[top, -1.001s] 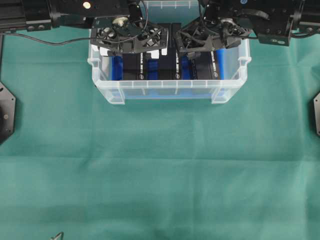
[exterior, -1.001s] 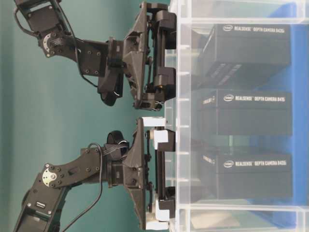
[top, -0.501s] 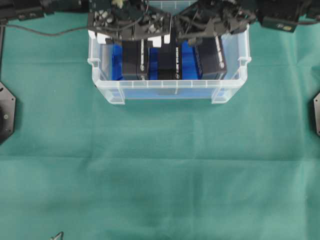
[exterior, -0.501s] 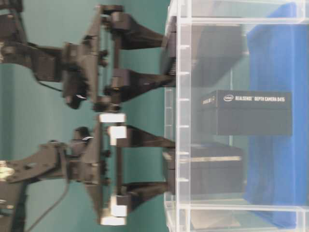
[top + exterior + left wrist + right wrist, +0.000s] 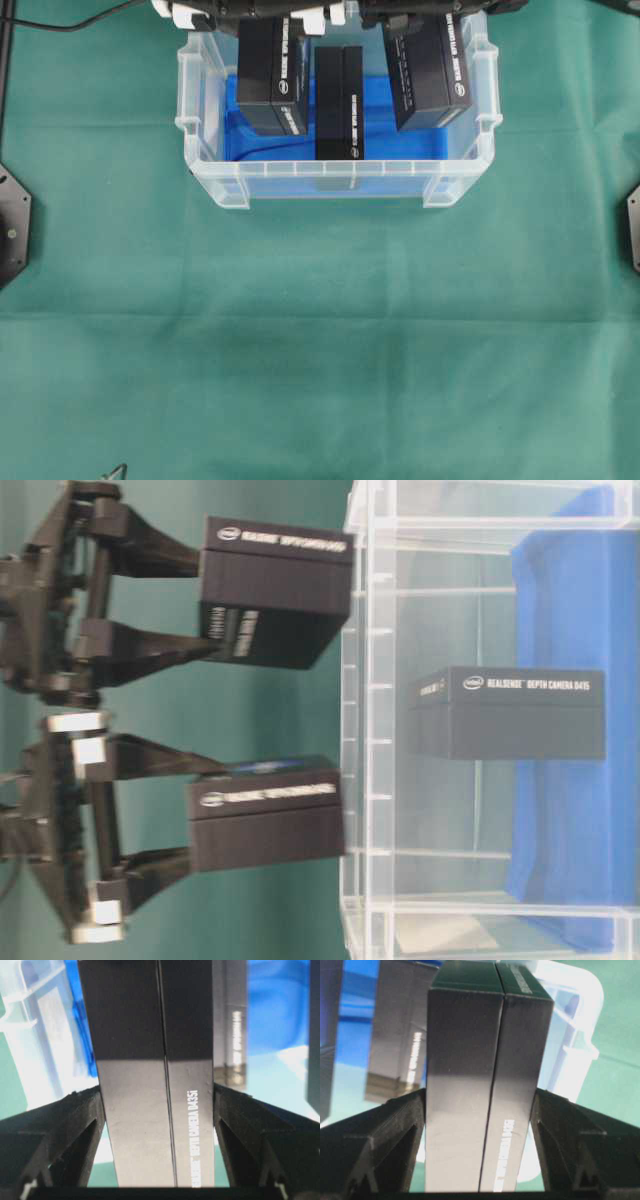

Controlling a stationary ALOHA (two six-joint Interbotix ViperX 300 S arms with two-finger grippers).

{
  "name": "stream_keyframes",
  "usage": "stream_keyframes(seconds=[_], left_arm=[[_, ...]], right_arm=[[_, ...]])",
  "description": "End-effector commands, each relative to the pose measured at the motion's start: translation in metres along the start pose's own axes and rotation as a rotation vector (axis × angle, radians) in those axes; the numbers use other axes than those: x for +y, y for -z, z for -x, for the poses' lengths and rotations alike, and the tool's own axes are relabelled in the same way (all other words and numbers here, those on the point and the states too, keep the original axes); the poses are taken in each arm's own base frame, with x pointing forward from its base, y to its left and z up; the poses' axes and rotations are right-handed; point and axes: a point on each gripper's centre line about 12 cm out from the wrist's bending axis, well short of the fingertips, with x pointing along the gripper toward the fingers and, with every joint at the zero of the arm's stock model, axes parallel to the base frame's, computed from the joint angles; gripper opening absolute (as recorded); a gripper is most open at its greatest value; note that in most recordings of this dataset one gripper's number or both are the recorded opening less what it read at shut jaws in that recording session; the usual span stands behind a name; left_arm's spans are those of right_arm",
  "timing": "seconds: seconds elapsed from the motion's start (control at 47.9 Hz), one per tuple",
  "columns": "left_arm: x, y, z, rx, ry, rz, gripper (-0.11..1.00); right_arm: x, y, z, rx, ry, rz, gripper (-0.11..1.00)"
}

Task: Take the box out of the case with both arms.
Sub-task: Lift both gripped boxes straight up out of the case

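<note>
Gripping, left arm: the black lattice-framed left gripper with white fittings (image 5: 190,820) is clenched on a black rectangular cardboard box (image 5: 265,818), held clear above the rim.
Right arm: the black lattice-framed right gripper (image 5: 200,600) clasps a second black printed box (image 5: 275,592), also raised outside.
Case: the clear translucent plastic tub (image 5: 335,180) sits at the far middle of the green cloth (image 5: 320,330).
Inside: a third black box (image 5: 339,102) stands on the blue liner (image 5: 385,130), between the two lifted ones.

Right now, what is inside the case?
One black box stands on the blue liner in the case. The left gripper and right gripper hold two others above it, hiding the far end.
</note>
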Motion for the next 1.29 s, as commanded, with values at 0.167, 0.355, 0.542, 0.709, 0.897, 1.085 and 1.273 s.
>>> stream_keyframes(seconds=[0.167, 0.355, 0.542, 0.709, 0.897, 1.085, 1.273], left_arm=[[-0.003, -0.005, 0.062, -0.040, 0.098, -0.020, 0.63], [-0.007, -0.009, 0.078, -0.053, 0.114, -0.029, 0.63], [-0.006, -0.010, 0.083, -0.054, 0.094, -0.029, 0.63], [-0.005, -0.009, 0.083, -0.050, 0.086, -0.029, 0.63], [-0.005, -0.009, 0.083, -0.048, 0.083, -0.028, 0.63], [-0.005, -0.010, 0.083, -0.050, 0.084, -0.027, 0.63], [-0.004, -0.010, 0.082, -0.051, 0.079, -0.026, 0.63]], right_arm=[[-0.004, -0.007, 0.056, -0.042, -0.079, -0.026, 0.67], [-0.006, -0.008, 0.068, -0.041, -0.081, -0.031, 0.67], [-0.007, -0.007, 0.075, -0.046, -0.084, -0.031, 0.67], [-0.006, -0.006, 0.075, -0.046, -0.085, -0.027, 0.67], [-0.005, -0.005, 0.075, -0.047, -0.089, -0.025, 0.67], [-0.005, -0.005, 0.075, -0.047, -0.089, -0.025, 0.67], [-0.005, -0.006, 0.075, -0.050, -0.088, -0.026, 0.67]])
